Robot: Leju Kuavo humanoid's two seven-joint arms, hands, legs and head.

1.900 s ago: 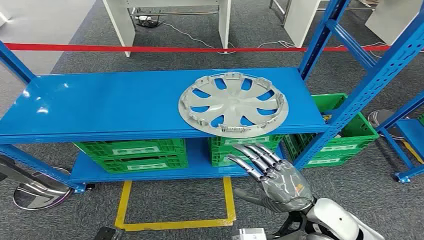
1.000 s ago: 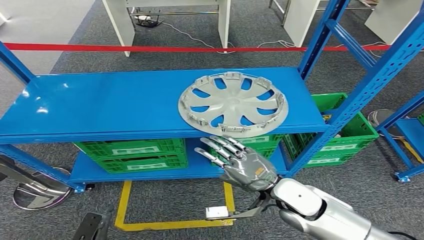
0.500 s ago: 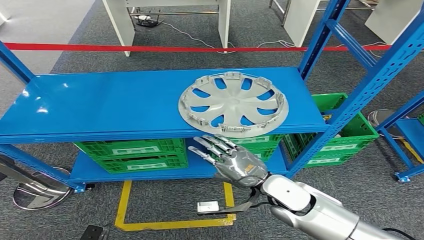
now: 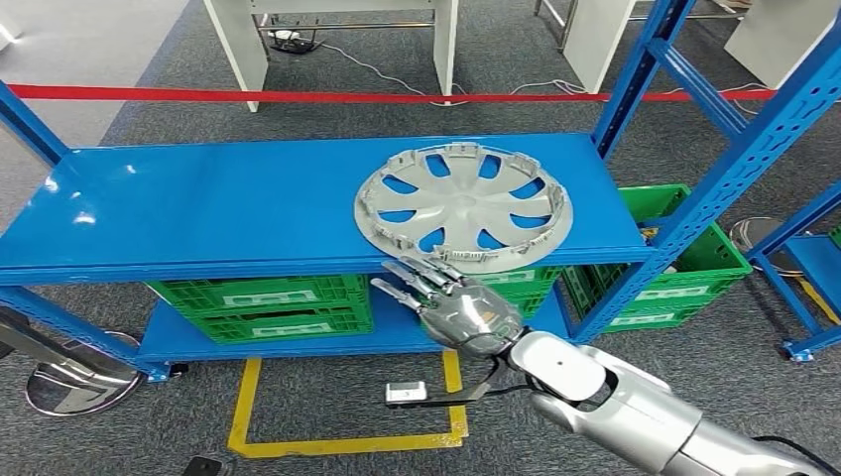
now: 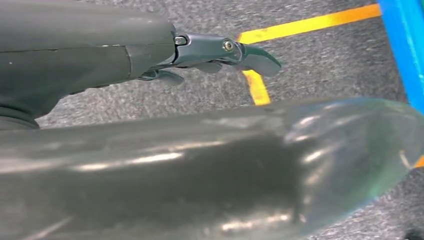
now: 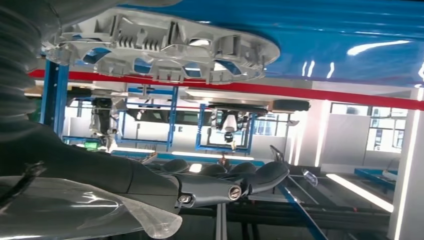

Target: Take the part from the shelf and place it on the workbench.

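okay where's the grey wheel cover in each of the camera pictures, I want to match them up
Head view: the wheel cover lies flat on the blue shelf, right of middle, its near rim over the front edge, just beyond the right hand.
Right wrist view: upper left, wheel cover against the shelf.
Left wrist view: not in it.
Shared landmark: the blue shelf, in the head and right wrist views.

Glossy silver arm (image 4: 635,412) — grey robot hand (image 4: 458,312), perhaps screw-jointed

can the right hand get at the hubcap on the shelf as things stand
Probably yes. The right hand is open just in front of the shelf edge where the hubcap overhangs, with nothing between them.
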